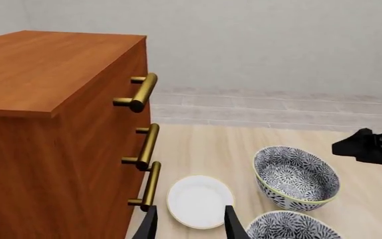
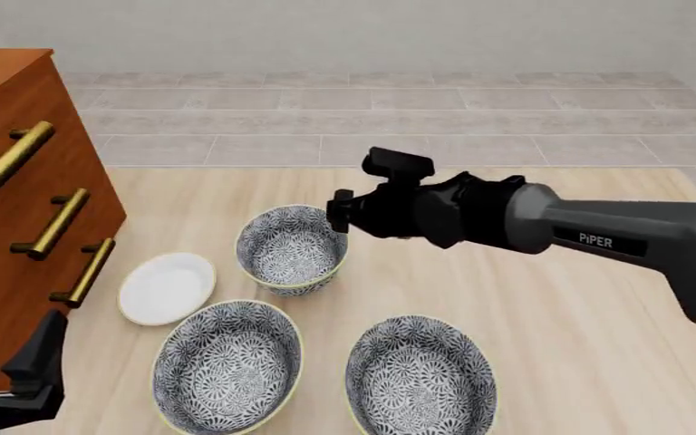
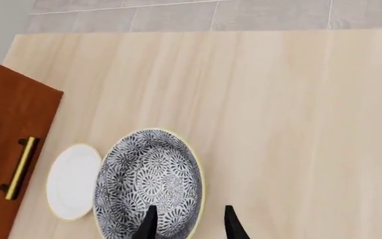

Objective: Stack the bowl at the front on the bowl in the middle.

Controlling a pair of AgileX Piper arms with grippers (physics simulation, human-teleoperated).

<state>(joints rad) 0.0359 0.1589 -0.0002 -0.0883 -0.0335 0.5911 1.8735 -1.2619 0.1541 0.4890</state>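
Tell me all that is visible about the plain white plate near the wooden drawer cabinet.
The plain white round plate is small, shallow and glossy, like glazed ceramic, with a faintly cream rim. It lies flat and empty on the light wooden table, just beside the brown wooden drawer cabinet with brass handles, near the lowest handle. The patterned grey-and-white bowls stand close on its other side; in the front view nothing appears to touch it.
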